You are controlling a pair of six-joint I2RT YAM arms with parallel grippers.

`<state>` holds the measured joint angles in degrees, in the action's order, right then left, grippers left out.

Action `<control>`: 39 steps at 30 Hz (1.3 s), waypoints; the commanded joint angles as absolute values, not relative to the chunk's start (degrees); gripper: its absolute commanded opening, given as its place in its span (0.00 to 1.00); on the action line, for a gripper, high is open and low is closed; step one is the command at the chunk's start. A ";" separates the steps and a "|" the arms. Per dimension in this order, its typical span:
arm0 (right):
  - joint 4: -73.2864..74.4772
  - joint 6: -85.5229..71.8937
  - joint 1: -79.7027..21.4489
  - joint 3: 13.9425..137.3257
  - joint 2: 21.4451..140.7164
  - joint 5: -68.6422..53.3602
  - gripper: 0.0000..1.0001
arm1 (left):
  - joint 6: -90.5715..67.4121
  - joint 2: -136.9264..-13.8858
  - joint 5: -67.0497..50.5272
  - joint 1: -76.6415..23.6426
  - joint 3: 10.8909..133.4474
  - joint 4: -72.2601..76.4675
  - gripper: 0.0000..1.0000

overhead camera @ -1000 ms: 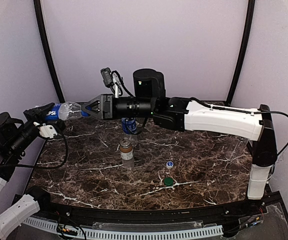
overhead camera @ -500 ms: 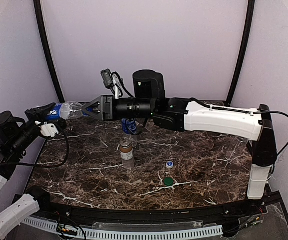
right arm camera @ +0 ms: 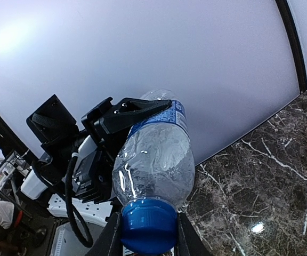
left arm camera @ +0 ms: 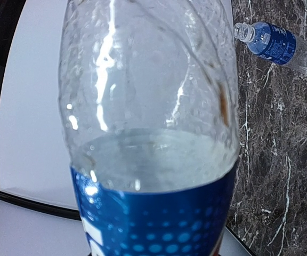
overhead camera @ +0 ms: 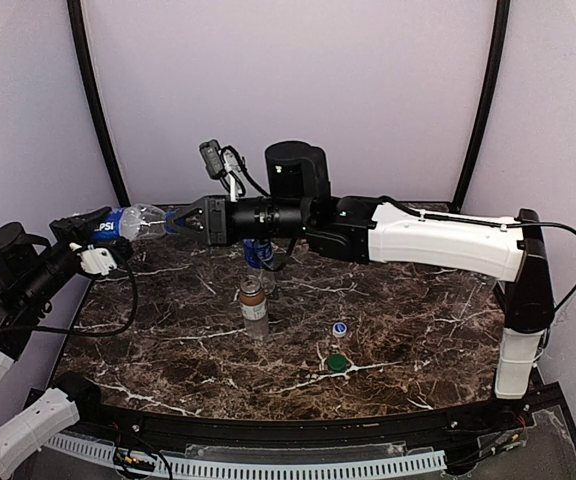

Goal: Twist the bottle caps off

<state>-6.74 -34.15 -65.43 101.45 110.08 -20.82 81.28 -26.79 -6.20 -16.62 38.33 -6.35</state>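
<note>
**Q:** Location of the blue cap?

**A:** The blue cap [right arm camera: 148,225] sits on the neck of the blue-label bottle [right arm camera: 153,160], which lies level in the air over the far left of the table [overhead camera: 418,330].
My right gripper [right arm camera: 148,233] is clenched on that cap, one finger on each side.

**Q:** Support of the bottle?

**A:** My left gripper [overhead camera: 86,230] grasps its labelled end.

**Q:** Items on the table?

**A:** A brown bottle [overhead camera: 254,303] stands near the middle.
An open-necked bottle [left arm camera: 279,45] stands behind it.
A blue-and-white cap [overhead camera: 340,328] and a green cap [overhead camera: 337,363] lie to its right, near each other
</note>
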 commanded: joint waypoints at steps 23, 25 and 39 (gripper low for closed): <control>-35.62 117.56 -89.21 75.52 102.27 25.49 0.00 | 83.13 -28.14 -27.62 -16.70 50.09 -47.85 0.24; -39.35 123.57 -89.20 74.70 103.04 25.33 0.00 | 83.70 -28.15 -27.50 -16.70 50.03 -48.44 0.24; -33.62 101.75 -88.46 81.01 103.24 29.92 0.97 | 79.51 -26.76 -21.12 -16.70 46.84 -37.71 0.23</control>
